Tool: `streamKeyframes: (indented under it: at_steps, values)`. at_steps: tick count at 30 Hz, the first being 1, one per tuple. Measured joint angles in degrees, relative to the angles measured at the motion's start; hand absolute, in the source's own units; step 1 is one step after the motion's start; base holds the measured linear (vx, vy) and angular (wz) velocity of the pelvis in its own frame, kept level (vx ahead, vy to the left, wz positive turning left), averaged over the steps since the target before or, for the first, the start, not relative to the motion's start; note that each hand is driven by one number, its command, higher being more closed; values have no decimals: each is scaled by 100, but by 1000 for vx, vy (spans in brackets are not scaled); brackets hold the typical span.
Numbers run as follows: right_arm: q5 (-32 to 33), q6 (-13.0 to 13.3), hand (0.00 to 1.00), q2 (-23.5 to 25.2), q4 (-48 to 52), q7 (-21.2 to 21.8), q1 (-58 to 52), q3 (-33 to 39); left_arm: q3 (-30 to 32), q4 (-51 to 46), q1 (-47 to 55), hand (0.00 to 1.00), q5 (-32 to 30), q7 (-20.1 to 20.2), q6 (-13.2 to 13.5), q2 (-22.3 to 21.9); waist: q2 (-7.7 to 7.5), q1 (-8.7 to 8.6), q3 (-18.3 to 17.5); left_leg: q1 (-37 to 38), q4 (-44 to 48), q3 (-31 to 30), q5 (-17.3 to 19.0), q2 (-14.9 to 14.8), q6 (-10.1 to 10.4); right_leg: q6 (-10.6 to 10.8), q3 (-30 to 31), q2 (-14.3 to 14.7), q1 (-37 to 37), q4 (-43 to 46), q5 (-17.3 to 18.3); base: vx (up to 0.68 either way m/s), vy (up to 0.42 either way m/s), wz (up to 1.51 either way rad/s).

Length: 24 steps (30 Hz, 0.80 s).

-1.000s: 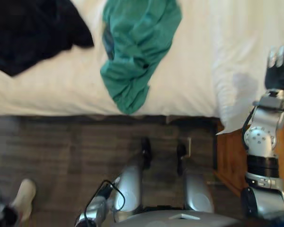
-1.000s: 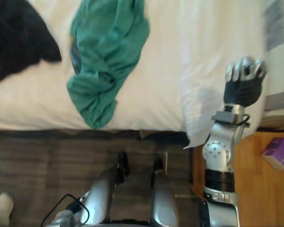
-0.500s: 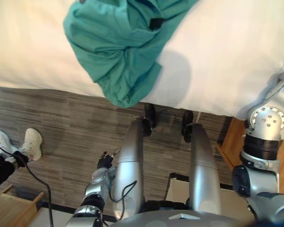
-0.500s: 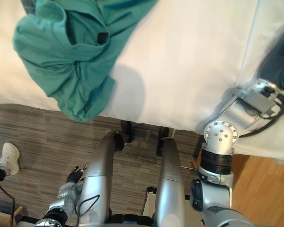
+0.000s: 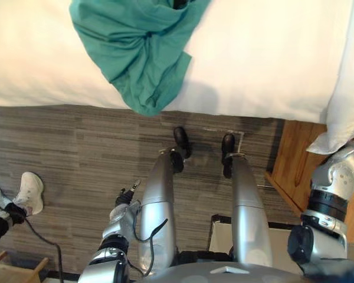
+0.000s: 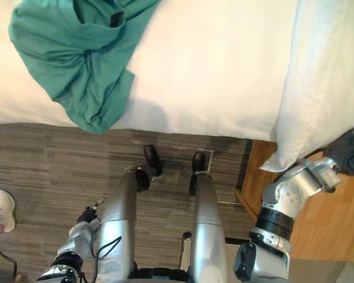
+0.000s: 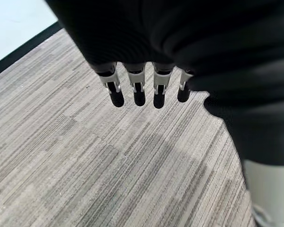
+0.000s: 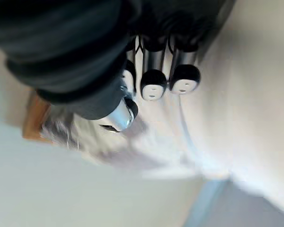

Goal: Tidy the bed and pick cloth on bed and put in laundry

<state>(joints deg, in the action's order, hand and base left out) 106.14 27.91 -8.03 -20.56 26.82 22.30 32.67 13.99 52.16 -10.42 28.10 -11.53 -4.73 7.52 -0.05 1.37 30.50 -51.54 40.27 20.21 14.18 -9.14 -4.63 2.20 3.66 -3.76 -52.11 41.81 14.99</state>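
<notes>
Standing at the long edge of the bed (image 5: 265,59), I judge the cloth-picking step has not yet begun: the green cloth (image 5: 138,53) lies crumpled on the bed near that edge, one end drooping over it toward the floor (image 5: 76,147), and neither of my hands is touching it.

My left hand (image 7: 138,90) hangs low over the floor, well short of the bed, released, with its fingers straight and nothing in them. My right hand (image 6: 349,154) is off the bed's corner to my right, close against pale fabric. I cannot tell whether it is released or clenched, nor whether it has hold of that fabric.

The next move, as I read it, calls for lifting a hand up to the bed and bringing it over the bunched middle of the green cloth, then closing on a thick fold so the whole piece comes away together. The drooping end is the nearest part, but a grasp there might let the rest drag across the sheet.

At the bed's right-hand corner a white pillow (image 6: 318,76), or a fold of bedding, sags over the edge above a wooden stand (image 5: 292,159). It needs straightening as part of the tidying. It also crowds my right arm, so the left looks freer for the reach. A person's shoe (image 5: 32,191) is on the floor, well away from the bed on my left, so I should turn with care.
</notes>
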Motion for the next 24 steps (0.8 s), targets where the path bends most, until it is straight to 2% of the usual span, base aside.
streamKeyframes:
  at_steps: [4,5,7,8,9,12,13,15,17,18,19,20,21,22,24]
  values:
    - [100,-346,100,804,-408,-40,-720,-292,67,-14,72,0,1,49,-5,17,41,-63,-20,522,-177,248,18,-109,22,23,206,130,412,-294,-130,38,-25,-46]
    - [48,-399,0,834,-409,-73,-978,-386,67,-15,83,0,2,74,10,16,59,-85,-30,755,-244,260,21,-117,28,17,200,141,663,-401,-145,74,-27,-18]
    - [-280,-468,0,835,-442,-203,-1307,-446,63,-37,88,0,5,192,46,-29,73,-113,-164,1098,-357,270,43,-123,65,14,175,150,1024,-554,-147,76,-16,-9]
    - [-815,-564,0,807,-587,-387,-1484,-553,12,-36,89,0,6,291,44,-164,58,-163,-423,1221,-426,286,49,-119,76,10,174,151,1153,-650,-151,73,-6,-7]
    - [-1132,-631,0,784,-666,-505,-1557,-656,-52,-37,89,0,6,314,39,-253,57,-195,-528,1302,-466,292,55,-118,86,9,174,152,1250,-709,-155,95,0,-12]
    - [-3421,-1073,0,796,-1088,-1088,-1958,-1341,-416,-159,102,0,53,434,0,-441,18,-220,-891,2125,-858,464,63,-84,138,9,242,155,2002,-1109,-210,94,-2,-25]
    - [-3802,-1171,0,806,-1190,-1145,-2043,-1436,-469,-152,106,0,82,439,-22,-472,24,-220,-994,2237,-934,488,55,-77,154,7,246,153,2107,-1188,-222,108,-7,-21]
    - [-5241,-1494,0,943,-1675,-1250,-2353,-1653,-774,-134,156,0,231,526,-148,-557,-25,-204,-1305,2714,-1289,559,3,-14,229,6,246,132,2559,-1505,-258,146,-26,-12]
    - [-6099,-1616,0,1044,-2025,-1266,-2570,-1777,-987,-121,265,0,240,545,-209,-617,-75,-217,-1492,3018,-1537,585,-56,31,272,4,176,96,2862,-1720,-289,150,-36,-3]
    - [-6716,-1638,0,1078,-2264,-1270,-2713,-1809,-1085,-61,351,0,244,622,-248,-696,-97,-210,-1607,3200,-1677,585,-86,57,313,25,106,70,3059,-1842,-305,167,-35,4]
    - [-6986,-1642,0,1086,-2372,-1269,-2783,-1844,-1150,-2,395,0,242,667,-249,-712,-109,-212,-1658,3315,-1776,581,-115,84,335,40,31,42,3172,-1913,-318,168,-34,9]
    - [-7541,-1637,0,1083,-2523,-1298,-2891,-1950,-1189,60,471,0,222,748,-262,-719,-154,-215,-1746,3534,-2006,582,-206,156,389,78,-130,-24,3356,-2042,-346,124,-30,9]
    - [-7861,-1617,0,1037,-2582,-1315,-2900,-1999,-1185,101,519,0,207,772,-260,-715,-166,-223,-1809,3645,-2140,578,-256,197,412,89,-199,-58,3450,-2126,-372,145,-41,18]
    - [-8518,-1616,0,939,-2793,-1353,-2892,-2110,-1188,153,604,0,162,827,-270,-697,-182,-259,-1902,3854,-2381,535,-365,280,446,103,-352,-106,3664,-2310,-413,143,-48,24]
    - [-9371,-1620,0,763,-3136,-1349,-2869,-2320,-1312,171,783,0,27,972,-255,-632,-152,-319,-1979,4173,-2771,377,-535,393,515,135,-554,-148,4073,-2633,-494,135,-50,43]
